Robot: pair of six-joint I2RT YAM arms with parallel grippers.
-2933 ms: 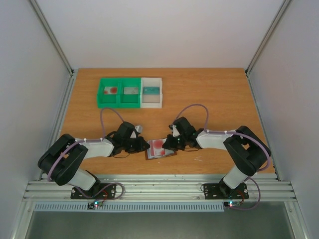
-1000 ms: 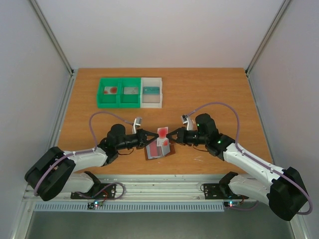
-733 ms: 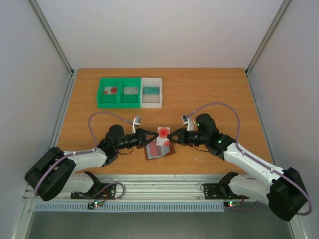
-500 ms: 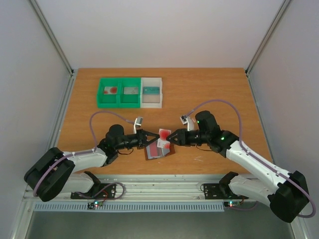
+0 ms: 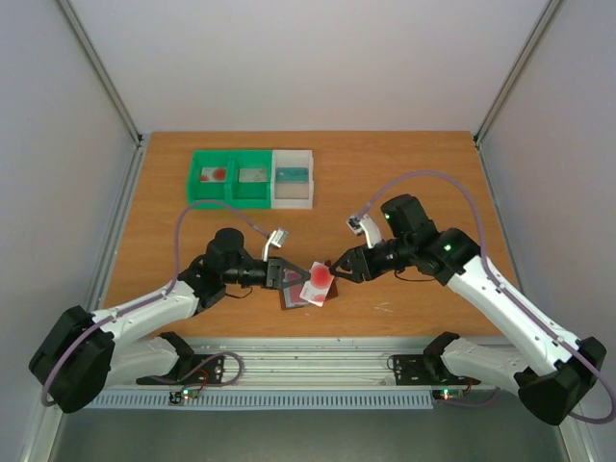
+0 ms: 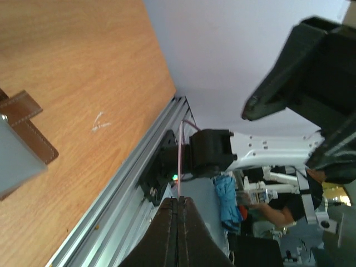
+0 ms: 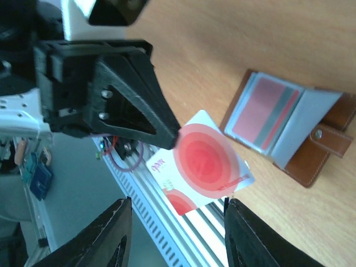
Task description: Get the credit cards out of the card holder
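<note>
Two grippers meet over the near half of the table (image 5: 433, 173), about midway along it, and we get a clear look at the exchange. The left gripper (image 5: 291, 274) has its fingers pressed right together, and from the right wrist we see its black tip pinching the upper edge of a white card with a red circle (image 7: 207, 161), holding it up off the wood. The right gripper (image 5: 337, 271) is partly open with nothing in its grasp. The card hangs in front of its parted fingers, one corner just by the right-hand fingertip (image 7: 231, 203).

Beside the raised card, the card holder (image 7: 303, 164) lies opened flat on the table, its strap and round snap stud (image 7: 317, 134) folded out. We spot a second card, red and grey (image 7: 261, 114), tucked in its pocket. Well apart, toward the far left corner, sit a green bin (image 5: 229, 178) and a white bin (image 5: 293, 178), touching side by side.
</note>
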